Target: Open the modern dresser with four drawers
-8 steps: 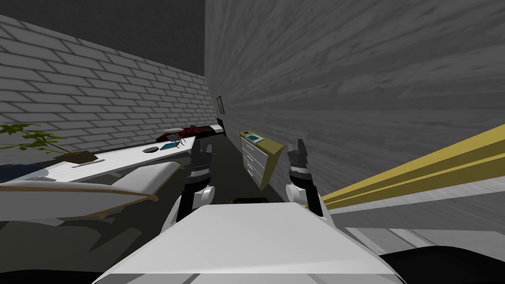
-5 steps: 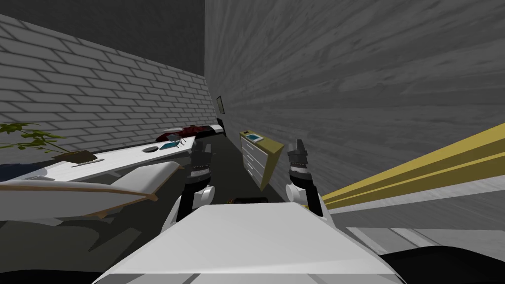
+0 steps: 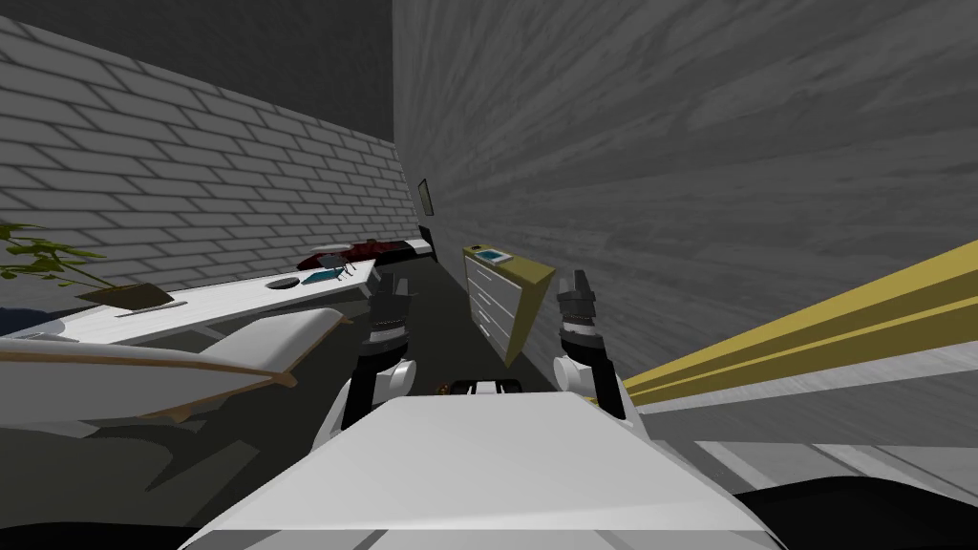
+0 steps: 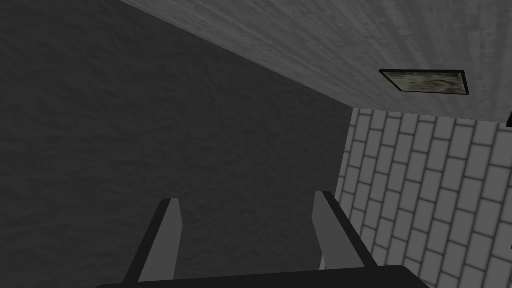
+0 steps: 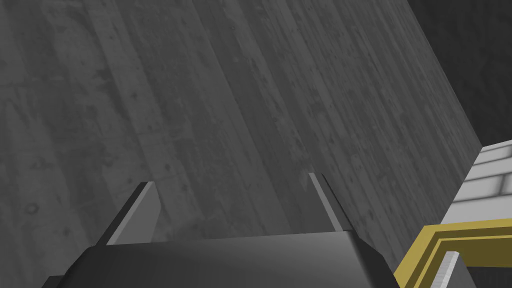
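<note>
A pale brick wall (image 3: 191, 162) runs along nine to ten o'clock and meets a dim grey wall with a wood-like grain (image 3: 716, 143) spanning one to three o'clock. A small dark-framed picture (image 3: 425, 198) hangs on the grained wall near twelve. The floor (image 3: 435, 315) is dark. A long white table (image 3: 220, 304) stands beside the brick at nine o'clock, with a leafy plant (image 3: 43, 256) by its near end. A bed (image 3: 368, 252) with a dark red cover lies far off near eleven. Yellow bands (image 3: 812, 334) slant in at three o'clock.

Ahead of you, beyond and between the left gripper (image 3: 392, 283) and right gripper (image 3: 577, 280), the dresser (image 3: 487, 307) shows its white drawer fronts. The flat teal item (image 3: 493, 255) on top cannot be named. Far left of the left gripper, the picture's edge cuts off a plant (image 3: 43, 256).
</note>
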Controlling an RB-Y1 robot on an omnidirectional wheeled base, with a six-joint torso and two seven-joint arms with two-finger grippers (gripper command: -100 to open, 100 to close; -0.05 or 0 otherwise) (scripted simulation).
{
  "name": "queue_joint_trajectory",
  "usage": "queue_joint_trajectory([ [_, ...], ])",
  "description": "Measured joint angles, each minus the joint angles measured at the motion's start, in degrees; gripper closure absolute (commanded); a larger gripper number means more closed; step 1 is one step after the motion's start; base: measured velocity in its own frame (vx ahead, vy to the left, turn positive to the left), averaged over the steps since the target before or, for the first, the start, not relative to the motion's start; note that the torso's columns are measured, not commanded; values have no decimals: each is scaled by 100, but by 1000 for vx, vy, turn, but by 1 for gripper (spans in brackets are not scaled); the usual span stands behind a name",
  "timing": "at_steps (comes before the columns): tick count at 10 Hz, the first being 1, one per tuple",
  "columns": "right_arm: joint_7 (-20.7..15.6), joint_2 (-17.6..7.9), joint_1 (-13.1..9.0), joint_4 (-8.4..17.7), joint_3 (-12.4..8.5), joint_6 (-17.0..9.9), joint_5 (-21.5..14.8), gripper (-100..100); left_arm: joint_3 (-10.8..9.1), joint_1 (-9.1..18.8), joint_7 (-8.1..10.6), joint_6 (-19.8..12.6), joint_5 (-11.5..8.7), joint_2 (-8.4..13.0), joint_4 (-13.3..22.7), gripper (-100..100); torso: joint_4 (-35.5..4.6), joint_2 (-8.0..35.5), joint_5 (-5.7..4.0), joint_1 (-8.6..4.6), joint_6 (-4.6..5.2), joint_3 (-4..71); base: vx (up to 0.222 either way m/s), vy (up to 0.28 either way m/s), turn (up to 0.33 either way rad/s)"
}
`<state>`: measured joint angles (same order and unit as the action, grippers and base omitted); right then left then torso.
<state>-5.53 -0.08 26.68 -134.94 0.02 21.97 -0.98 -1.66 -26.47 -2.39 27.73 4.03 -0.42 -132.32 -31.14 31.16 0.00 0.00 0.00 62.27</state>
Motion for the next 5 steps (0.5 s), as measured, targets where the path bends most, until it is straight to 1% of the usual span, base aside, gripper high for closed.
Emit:
queue_joint_trajectory([
  [1,0,0,0,0,0,0,0,0,0,0,0,0,0,0,0,0,-423,423,0,0,0,846,0,0,0],
  [2,0,0,0,0,0,0,0,-100,0,0,0,0,0,0,0,0,-846,846,0,0,0,1692,6,32,-9],
  [3,-13,-76,-22,42,27,-42,-49,-100,0,-1,0,0,0,0,2,0,-1035,1038,2,10,0,2087,-2,72,-15],
  [4,-26,-183,-9,99,65,-89,-119,-100,1,-1,0,-1,0,-1,2,0,-1091,1094,5,19,0,2198,11,91,-19],
  [5,-33,-301,-44,177,85,-178,-201,-100,1,-1,0,-1,0,-1,3,0,-1106,1103,5,16,-1,2226,11,115,-16],
])
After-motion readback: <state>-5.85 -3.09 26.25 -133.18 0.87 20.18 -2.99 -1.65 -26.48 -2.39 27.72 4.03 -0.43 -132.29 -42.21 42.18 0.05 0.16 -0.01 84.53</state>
